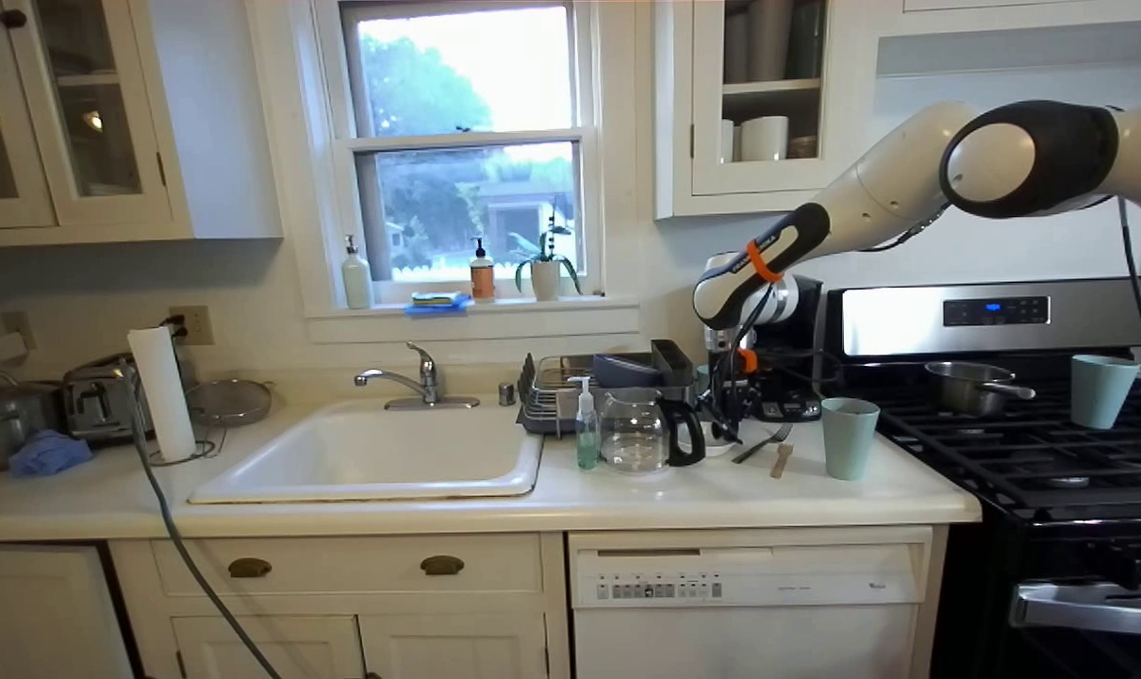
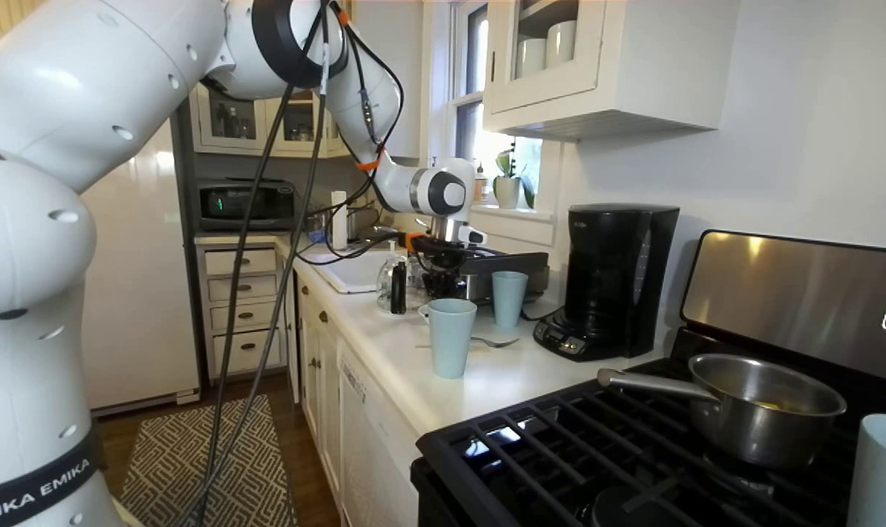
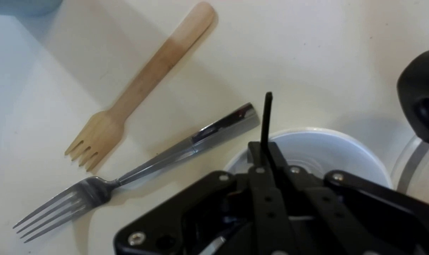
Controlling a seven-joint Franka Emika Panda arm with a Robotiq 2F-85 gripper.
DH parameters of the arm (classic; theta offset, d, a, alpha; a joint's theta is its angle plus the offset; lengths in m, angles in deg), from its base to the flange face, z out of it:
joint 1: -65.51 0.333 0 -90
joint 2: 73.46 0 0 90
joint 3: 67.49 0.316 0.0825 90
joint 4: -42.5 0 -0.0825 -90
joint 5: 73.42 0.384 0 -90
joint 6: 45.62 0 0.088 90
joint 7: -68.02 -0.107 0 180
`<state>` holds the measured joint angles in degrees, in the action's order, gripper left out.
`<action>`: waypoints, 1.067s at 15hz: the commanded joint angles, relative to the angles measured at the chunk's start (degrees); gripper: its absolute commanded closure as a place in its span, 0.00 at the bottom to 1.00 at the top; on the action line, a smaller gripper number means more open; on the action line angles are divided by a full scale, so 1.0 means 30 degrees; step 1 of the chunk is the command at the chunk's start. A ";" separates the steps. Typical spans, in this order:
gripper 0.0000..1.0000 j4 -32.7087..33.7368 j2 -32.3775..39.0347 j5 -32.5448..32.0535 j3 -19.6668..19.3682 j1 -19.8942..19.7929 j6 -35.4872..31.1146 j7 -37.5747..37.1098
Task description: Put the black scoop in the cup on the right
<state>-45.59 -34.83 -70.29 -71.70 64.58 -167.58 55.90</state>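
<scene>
Nearest the wrist camera, my gripper (image 3: 266, 150) pinches the black scoop (image 3: 267, 113) over a white dish (image 3: 342, 154). In an exterior view, a carafe (image 1: 632, 434) crowds its left; right, past 2 forks (image 1: 782, 460), a mint cup (image 1: 850, 441), then counter (image 1: 844, 500) to the near edge.

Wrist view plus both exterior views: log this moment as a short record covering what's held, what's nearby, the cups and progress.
Held: black scoop, pinched in the closed gripper
Scoop pose: thin part sticks out; its other end is hidden
Dish: round white dish, partly covered by the gripper
Forks: wooden fork and metal fork, lying on the counter
Cups: front cup and rear cup on the counter, third cup on the stove; all light blue
Also visible: coffee maker, saucepan
Progress: scoop gripped, not yet in any cup
</scene>
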 commanded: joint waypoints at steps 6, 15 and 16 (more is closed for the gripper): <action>0.99 0.0857 0.0539 -0.0437 0.0022 0.0307 0.1219 -0.0578; 0.99 0.1213 0.0696 0.1105 0.0942 -0.0362 0.1286 0.0283; 0.99 0.1270 0.0731 0.1436 0.1040 -0.0477 0.1320 0.0374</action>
<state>-44.91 -34.43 -69.02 -70.12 64.81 -165.74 55.32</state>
